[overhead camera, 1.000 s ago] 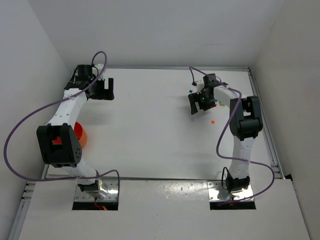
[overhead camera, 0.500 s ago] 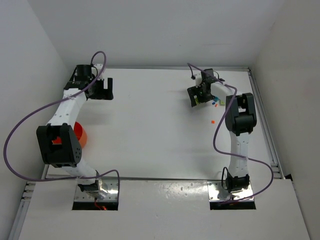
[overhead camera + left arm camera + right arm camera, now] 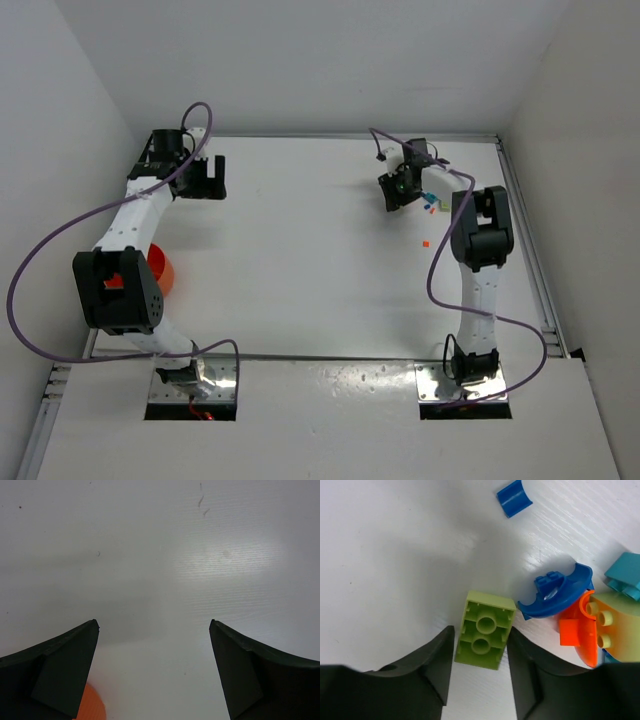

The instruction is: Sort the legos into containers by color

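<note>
A light green lego (image 3: 484,629) lies underside up on the white table, and my right gripper (image 3: 481,632) is closing on it, one finger at each long side. Just to its right lie a blue arch lego (image 3: 560,592), an orange piece (image 3: 577,635), a pale yellow piece (image 3: 617,625) and a cyan one (image 3: 626,575). A small blue curved lego (image 3: 514,498) lies farther off. From above, the right gripper (image 3: 398,192) is at the back right beside the cluster of legos (image 3: 432,203). My left gripper (image 3: 154,625) stands open and empty at the back left (image 3: 208,180). The orange bowl (image 3: 163,272) sits beside the left arm.
A lone orange bit (image 3: 424,243) lies on the table nearer than the cluster. An edge of the orange bowl (image 3: 90,707) shows under the left finger in the left wrist view. A purple cable loops off each arm. Walls close the table at the back and sides.
The right gripper has moved a little toward the back wall and its jaws have closed in on the green lego. The left arm has not moved.
</note>
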`<state>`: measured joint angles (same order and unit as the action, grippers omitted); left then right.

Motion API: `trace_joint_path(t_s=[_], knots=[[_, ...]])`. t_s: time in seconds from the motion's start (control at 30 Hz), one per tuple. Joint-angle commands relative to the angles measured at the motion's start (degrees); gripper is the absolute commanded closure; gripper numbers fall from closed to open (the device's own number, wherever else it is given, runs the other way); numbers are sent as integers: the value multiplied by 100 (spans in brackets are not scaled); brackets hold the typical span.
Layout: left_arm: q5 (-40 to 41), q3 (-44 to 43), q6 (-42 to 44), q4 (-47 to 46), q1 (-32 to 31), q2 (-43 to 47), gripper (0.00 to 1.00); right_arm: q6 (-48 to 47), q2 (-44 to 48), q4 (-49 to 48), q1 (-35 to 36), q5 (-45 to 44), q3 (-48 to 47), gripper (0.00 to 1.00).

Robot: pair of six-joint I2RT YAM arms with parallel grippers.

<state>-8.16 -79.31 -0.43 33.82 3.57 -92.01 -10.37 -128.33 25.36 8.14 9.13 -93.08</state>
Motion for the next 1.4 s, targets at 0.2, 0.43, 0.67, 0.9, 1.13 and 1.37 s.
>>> trace_joint_path(t_s=[0.2,0.43,0.67,0.9,1.13,1.37], knots=[[-834,301,192,-157,117,499,1,-545,1019,188,65,853,562,74],[-3001,732,-438,-157,-277,763,1,-659,2022,399,932,2119,695,80],[-4842,610,-1635,-657,-480,500,2,-659,2163,-303,1980,2182,694,82],[-5125,723,-2286,-1123,-586,368,10,-273,2040,-787,2709,1953,264,84],[-5239,1313,-2637,-1607,-691,429,21,-149,1988,-1051,3175,1584,202,84],[-5292,1365,-2638,-1607,-744,429,34,-210,1935,-1183,3457,1408,80,84]])
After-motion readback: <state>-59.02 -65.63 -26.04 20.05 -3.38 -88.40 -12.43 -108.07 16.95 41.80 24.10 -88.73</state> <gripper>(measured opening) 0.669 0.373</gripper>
